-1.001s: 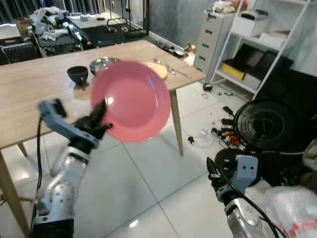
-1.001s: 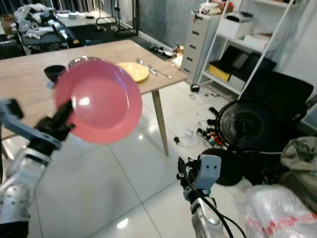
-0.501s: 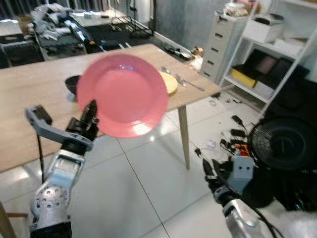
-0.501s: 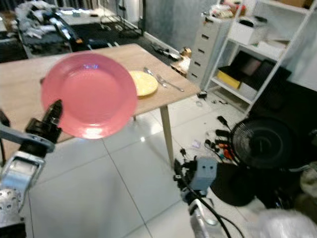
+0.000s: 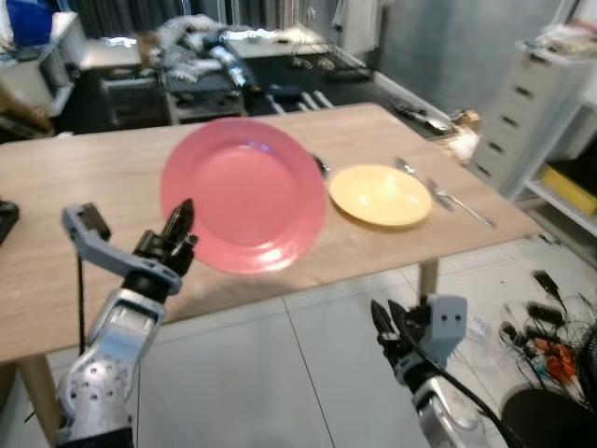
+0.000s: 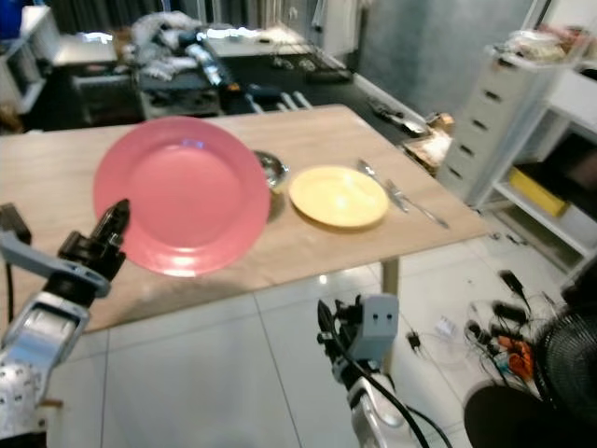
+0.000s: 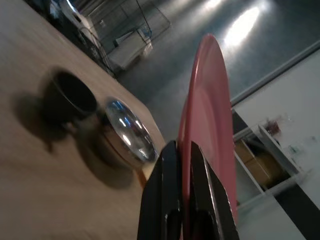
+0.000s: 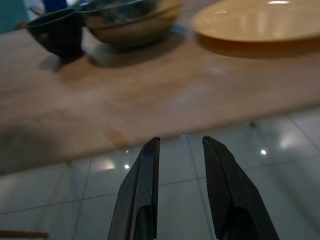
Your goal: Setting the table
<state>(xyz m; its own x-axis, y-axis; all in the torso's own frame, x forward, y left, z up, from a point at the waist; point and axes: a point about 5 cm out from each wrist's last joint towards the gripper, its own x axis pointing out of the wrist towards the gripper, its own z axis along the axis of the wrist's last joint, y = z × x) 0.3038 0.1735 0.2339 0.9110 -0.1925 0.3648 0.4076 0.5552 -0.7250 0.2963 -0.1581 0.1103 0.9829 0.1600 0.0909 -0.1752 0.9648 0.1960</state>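
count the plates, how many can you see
2. The pink plate is gripped at its rim by the left gripper above the table; the yellow plate lies on the table. Others could be hidden.

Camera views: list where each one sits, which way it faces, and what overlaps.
Head stereo pair: look forward and down at the wooden table; left tool holds up a pink plate, right tool low over the floor.
Left wrist: looks along its fingers clamping the plate rim.
Right wrist: looks along open fingers toward the table edge.
Shared: yellow plate, steel bowl, black bowl.
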